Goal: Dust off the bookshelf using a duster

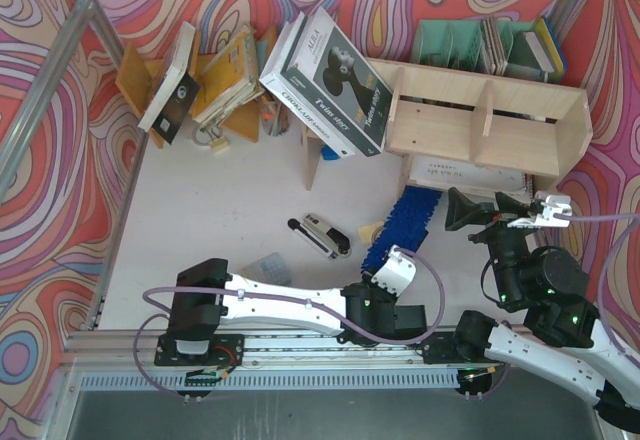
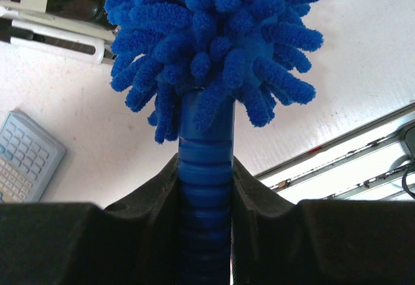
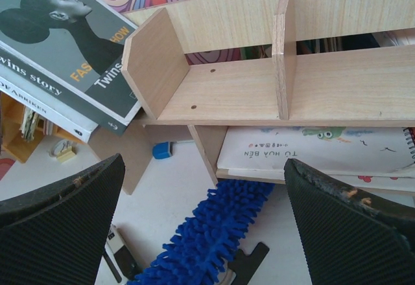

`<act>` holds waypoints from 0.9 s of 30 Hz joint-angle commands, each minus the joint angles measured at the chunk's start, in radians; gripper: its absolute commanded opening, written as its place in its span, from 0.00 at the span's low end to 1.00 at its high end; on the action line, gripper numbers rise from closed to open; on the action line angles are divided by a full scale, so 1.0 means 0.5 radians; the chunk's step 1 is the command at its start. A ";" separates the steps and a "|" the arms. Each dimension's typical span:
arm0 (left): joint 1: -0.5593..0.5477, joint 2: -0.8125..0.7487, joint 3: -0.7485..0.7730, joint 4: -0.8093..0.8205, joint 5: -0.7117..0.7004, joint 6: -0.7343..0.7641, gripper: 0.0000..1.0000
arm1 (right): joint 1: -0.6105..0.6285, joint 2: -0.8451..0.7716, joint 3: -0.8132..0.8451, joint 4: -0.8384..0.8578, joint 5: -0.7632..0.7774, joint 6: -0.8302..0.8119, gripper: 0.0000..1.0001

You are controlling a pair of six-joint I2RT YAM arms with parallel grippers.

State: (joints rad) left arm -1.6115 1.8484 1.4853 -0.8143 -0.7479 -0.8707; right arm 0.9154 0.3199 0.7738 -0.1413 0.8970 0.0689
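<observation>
The bookshelf point(image 1: 480, 125) is pale plywood with upright dividers and stands at the back right; its upper shelves show empty in the right wrist view point(image 3: 227, 91). The bright-blue fluffy duster point(image 1: 405, 222) is held slanted over the white table, its far end at the shelf's lower front edge. My left gripper point(image 1: 386, 263) is shut on its ribbed dark-blue handle point(image 2: 206, 168), with the fluffy head point(image 2: 214, 39) just ahead of the fingers. My right gripper point(image 1: 487, 212) is open and empty, hovering in front of the shelf above the duster point(image 3: 207, 239).
Large books point(image 1: 330, 80) lean on the shelf's left end. An orange-brown rack point(image 1: 200, 90) stands at the back left and a mint-green file holder point(image 1: 480, 45) behind the shelf. A notebook point(image 1: 470, 175) lies on the lower shelf. A stapler point(image 1: 322, 235) and a calculator point(image 1: 268, 268) lie left of the duster.
</observation>
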 commanded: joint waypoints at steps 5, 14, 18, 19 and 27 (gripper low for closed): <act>-0.048 -0.045 -0.039 -0.283 -0.281 -0.474 0.00 | -0.002 -0.046 0.045 -0.024 -0.069 -0.005 0.99; -0.114 0.202 0.258 -0.376 -0.255 -0.267 0.00 | -0.003 -0.050 0.048 -0.032 -0.094 0.003 0.99; -0.121 0.252 0.313 -0.474 -0.233 -0.301 0.00 | -0.004 -0.048 0.048 -0.032 -0.088 0.001 0.99; -0.123 0.228 0.279 -0.461 -0.216 -0.308 0.00 | -0.002 -0.045 0.049 -0.033 -0.088 0.000 0.99; -0.121 0.135 0.087 -0.455 -0.038 -0.374 0.00 | -0.002 -0.032 0.047 -0.024 -0.083 -0.002 0.99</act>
State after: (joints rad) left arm -1.6691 1.9545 1.5467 -1.0023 -0.7723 -1.0222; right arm 0.9150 0.3080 0.7750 -0.1463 0.8577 0.0689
